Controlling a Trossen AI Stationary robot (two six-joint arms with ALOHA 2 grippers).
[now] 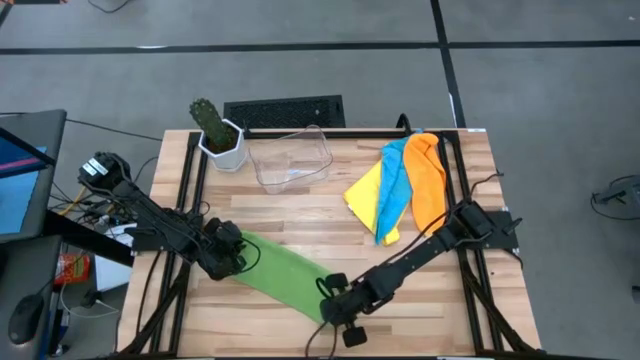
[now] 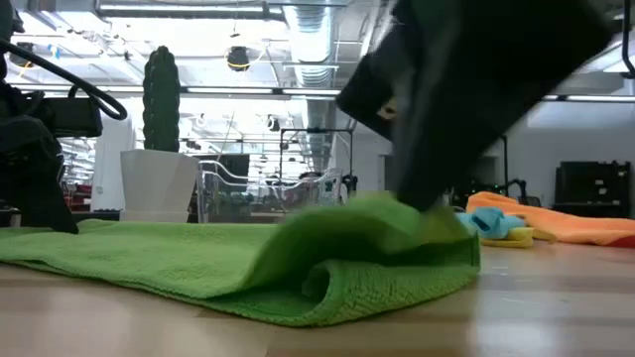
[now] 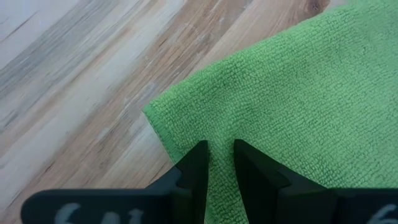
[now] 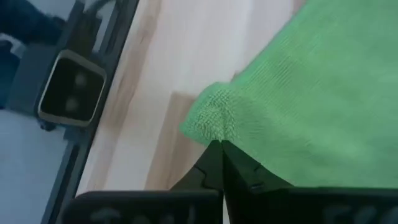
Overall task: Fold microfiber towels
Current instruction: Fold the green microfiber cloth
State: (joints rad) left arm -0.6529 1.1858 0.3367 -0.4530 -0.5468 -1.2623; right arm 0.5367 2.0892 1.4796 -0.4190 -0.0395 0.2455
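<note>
Pinching one end of the green towel [image 1: 280,272], ready to fold.
My right gripper clamps a corner and my left gripper [image 1: 232,255] is part open at the other end; the towel's length runs between them, well clear of the plant [image 1: 212,125].

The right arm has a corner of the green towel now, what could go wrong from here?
1. The right gripper is shut on only the bunched tip of the green towel, so that corner may slip out when lifted.
2. The left gripper is part open close to the towel's edge; uneven pulls could skew the fold.
3. The towel already rolls under itself near the right gripper in the low view, which may leave a crease.
</note>
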